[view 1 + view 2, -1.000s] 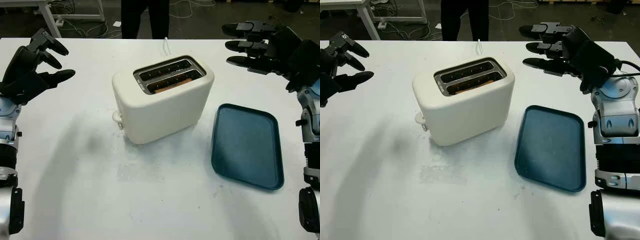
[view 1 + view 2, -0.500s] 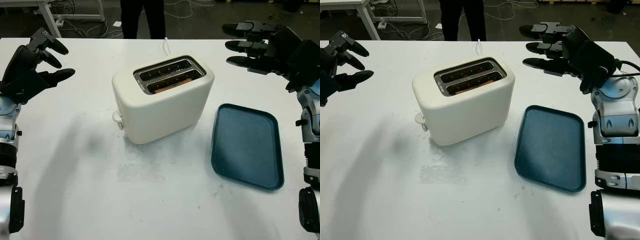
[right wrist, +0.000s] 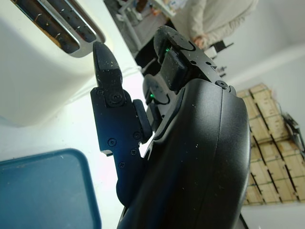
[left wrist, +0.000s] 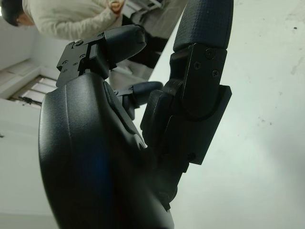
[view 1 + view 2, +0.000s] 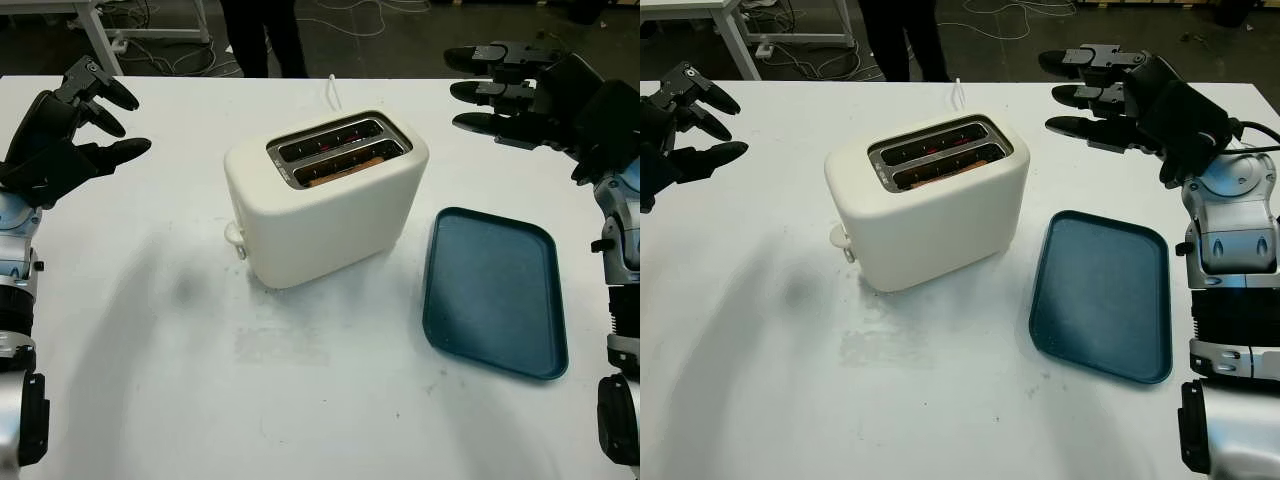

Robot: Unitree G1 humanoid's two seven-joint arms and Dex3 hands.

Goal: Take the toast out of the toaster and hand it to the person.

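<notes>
A cream two-slot toaster [image 5: 325, 205] stands in the middle of the white table [image 5: 180, 380]. A brown slice of toast [image 5: 345, 168] sits low in its nearer slot. My right hand [image 5: 505, 90] is open, held in the air to the right of the toaster and above the table's far right part. My left hand [image 5: 75, 130] is nearly closed, raised over the table's far left. A person [image 5: 257, 35] in dark trousers stands behind the table's far edge, and their light top shows in the right wrist view [image 3: 214, 21].
A dark blue tray [image 5: 495, 290] lies to the right of the toaster, below my right hand. A white cord [image 5: 332, 92] runs from the toaster's back toward the far edge. A white table leg [image 5: 100, 35] stands on the floor beyond.
The person behind the table has shifted a little to the left. Both of my hands and the toaster stay where they were.
</notes>
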